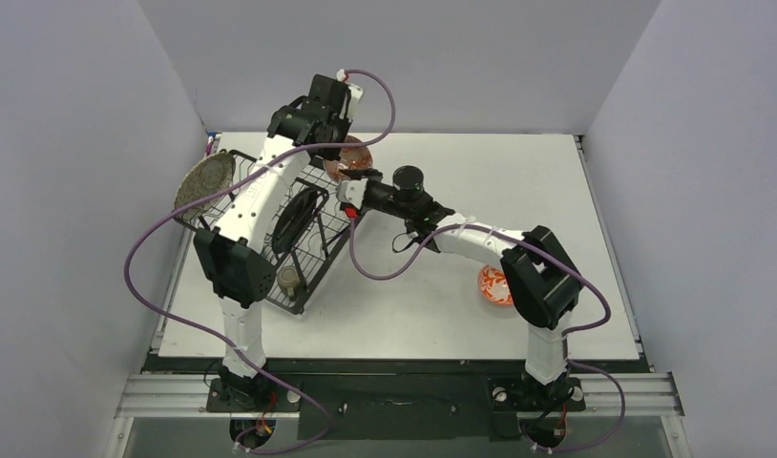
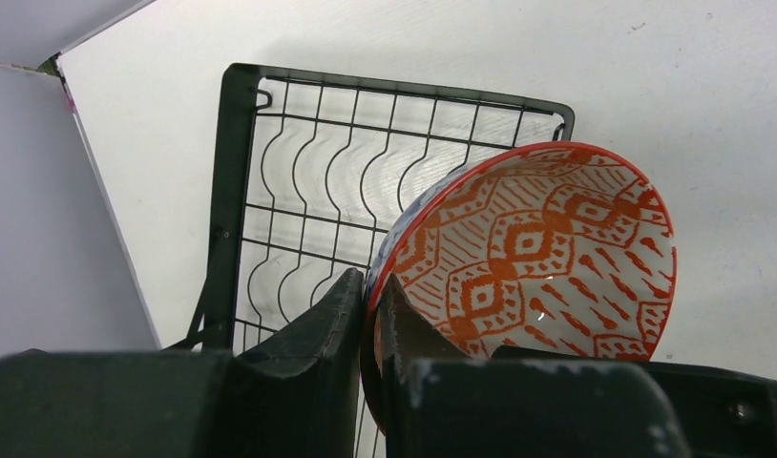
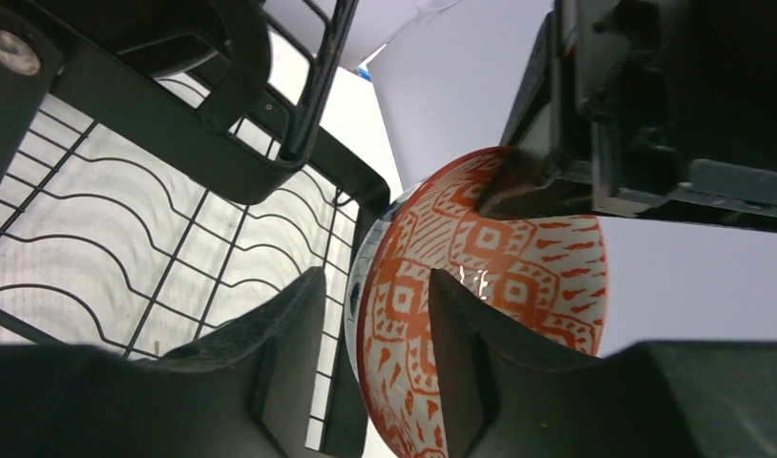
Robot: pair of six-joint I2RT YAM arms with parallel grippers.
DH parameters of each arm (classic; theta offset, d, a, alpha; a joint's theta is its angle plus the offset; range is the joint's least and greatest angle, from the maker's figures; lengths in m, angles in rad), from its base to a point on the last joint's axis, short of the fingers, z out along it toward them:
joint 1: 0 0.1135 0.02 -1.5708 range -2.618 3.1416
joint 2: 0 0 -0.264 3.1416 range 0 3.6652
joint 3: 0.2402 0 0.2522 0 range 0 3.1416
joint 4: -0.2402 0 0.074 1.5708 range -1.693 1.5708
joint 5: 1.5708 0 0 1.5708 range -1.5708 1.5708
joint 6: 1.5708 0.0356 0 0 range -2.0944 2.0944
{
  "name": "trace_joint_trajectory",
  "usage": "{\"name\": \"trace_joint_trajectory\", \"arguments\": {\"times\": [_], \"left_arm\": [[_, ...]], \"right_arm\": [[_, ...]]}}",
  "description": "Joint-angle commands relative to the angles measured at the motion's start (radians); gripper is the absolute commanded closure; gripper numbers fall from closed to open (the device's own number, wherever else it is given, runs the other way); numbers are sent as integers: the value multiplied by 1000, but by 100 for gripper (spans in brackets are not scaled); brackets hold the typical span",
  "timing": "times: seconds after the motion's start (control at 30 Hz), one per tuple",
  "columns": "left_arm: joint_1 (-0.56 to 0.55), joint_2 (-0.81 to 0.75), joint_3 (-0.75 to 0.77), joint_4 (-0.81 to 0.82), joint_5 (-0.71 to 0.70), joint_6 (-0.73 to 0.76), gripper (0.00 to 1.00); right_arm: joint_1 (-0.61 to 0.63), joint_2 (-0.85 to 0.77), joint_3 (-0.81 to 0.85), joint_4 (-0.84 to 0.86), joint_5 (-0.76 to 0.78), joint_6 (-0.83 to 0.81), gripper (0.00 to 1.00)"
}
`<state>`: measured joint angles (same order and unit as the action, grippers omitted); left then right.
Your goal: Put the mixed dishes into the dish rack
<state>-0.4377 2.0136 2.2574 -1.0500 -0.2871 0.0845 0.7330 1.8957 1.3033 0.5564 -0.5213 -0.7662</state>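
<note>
bowl clamped by left fingers at rack edge; right fingers' hold unclear

Left arm blankets much of the black wire dish rack; right elbow hides half a red-orange-and-white patterned bowl; the gripped twin bowl runs off the right wrist view's bottom.

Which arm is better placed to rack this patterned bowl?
Left. The left end effector is clamped on the patterned bowl at the far corner of the dish rack; the right end effector only straddles its rim, jaws open.
</note>
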Motion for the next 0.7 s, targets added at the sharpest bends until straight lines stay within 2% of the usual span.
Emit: {"name": "trace_joint_trajectory", "arguments": {"times": [0.0, 0.07, 0.17, 0.27, 0.33, 0.37, 0.43, 0.63, 0.67], "left_arm": [[-7, -27, 59, 13, 13, -16, 100], [-8, -27, 60, 10, 9, -18, 100], [-14, -28, 58, 7, -7, -17, 100], [-16, -31, 57, 6, -12, -17, 100], [-17, -30, 57, 5, -12, -18, 100], [-18, -31, 57, 4, -12, -19, 100], [-17, -34, 55, 4, -12, -21, 100], [-13, -38, 67, 7, -34, -57, 98], [-10, -36, 77, 3, -47, -62, 89]], "right_arm": [[18, 11, 75, -49, -12, -36, 63], [28, 16, 100, -93, 28, -71, 71], [47, 34, 139, -200, 114, -159, 73], [68, 46, 163, -220, 187, -190, 76], [73, 51, 171, -217, 211, -173, 83], [73, 52, 174, -210, 231, -168, 92], [75, 57, 171, -179, 256, -149, 100], [74, 41, 113, -30, 220, 9, 100], [74, 39, 110, -1, 203, 50, 100]]}}
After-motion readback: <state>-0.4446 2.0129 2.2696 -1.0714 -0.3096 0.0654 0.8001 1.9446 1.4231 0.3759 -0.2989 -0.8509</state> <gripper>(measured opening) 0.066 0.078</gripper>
